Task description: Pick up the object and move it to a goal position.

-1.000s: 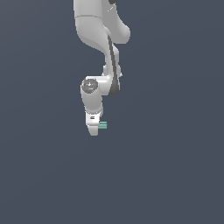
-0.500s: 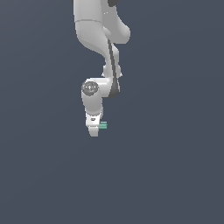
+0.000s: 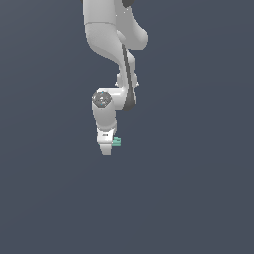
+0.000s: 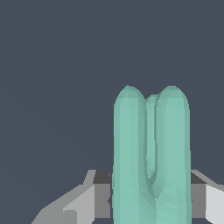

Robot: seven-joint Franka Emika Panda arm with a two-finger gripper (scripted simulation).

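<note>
The small teal-green object of at least three parallel round-ended bars [image 3: 117, 142] is seen at approx. 3 o'clock of the white end effector [image 3: 106, 149], touching its tip, w/ most of the piece hidden behind the white housing in the exterior view. In the wrist view the same object [image 4: 151, 153] is shown rising between the grey finger parts [image 4: 87, 197], so it is judged to be pinched by the end effector, though the contact faces are not visible. It is prob. gripped at one end so that the bars project clear of the fingers for transport. No worktop edge, goal marker or wall is visible; only a uniform dark grey-blue backdrop is rendered around the white arm [image 3: 111, 34].
</note>
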